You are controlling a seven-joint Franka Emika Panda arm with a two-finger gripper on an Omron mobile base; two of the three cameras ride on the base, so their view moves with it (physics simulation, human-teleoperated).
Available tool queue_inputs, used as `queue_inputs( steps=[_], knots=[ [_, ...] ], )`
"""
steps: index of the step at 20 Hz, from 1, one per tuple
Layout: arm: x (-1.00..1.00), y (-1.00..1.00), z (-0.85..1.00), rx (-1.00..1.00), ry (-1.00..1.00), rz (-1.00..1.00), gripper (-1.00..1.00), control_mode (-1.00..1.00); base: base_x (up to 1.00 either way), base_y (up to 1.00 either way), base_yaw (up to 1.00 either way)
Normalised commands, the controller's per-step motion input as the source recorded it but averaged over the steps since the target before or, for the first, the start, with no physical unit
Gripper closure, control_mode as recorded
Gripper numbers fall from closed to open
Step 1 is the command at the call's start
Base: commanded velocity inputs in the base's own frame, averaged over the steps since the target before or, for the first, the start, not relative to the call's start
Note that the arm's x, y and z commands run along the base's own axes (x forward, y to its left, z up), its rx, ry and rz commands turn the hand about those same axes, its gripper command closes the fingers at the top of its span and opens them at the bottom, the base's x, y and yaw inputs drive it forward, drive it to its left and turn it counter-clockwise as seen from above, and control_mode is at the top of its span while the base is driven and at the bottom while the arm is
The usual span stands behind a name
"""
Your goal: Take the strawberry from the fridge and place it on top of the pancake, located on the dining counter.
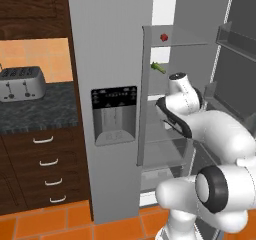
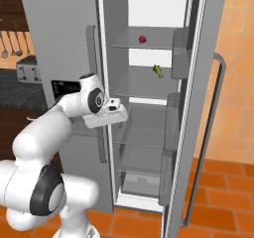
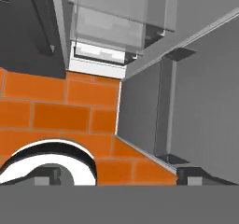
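Sitting roundish, strawberry (image 2: 142, 39) shows no long axis.

One strawberry (image 1: 163, 37), one green vegetable (image 1: 158, 67), one fridge (image 1: 107, 59), one toaster (image 1: 21, 83), four drawers (image 1: 44, 140).

The white arm rises from its base at the near edge, bends at a dark-ringed elbow, and reaches forward and up, its forearm ending in a rounded wrist joint at mid height. From the wrist the flat white hand juts out sideways to the right, roughly level. The claw (image 2: 124, 114) sits at the hand's right end and points downward; whether its jaws are apart or closed cannot be told, as only two dark fingertips (image 3: 189, 176) peek in.
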Motion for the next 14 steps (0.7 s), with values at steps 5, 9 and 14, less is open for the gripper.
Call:
queue_inputs(
  steps=[5, 9, 14],
  knots=[
    [-0.78, 0.47, 0.61, 0.67, 0.0, 0.05, -1.0, -1.0, 0.0, 0.0, 0.0],
    [-1.0, 0.25, 0.95, 0.33, -0.07, -0.07, -1.0, -1.0, 0.0, 0.0, 0.0],
    [-0.97, 0.05, 0.76, -0.08, 0.0, -0.13, -1.0, -1.0, 0.0, 0.0, 0.0]
  ],
)
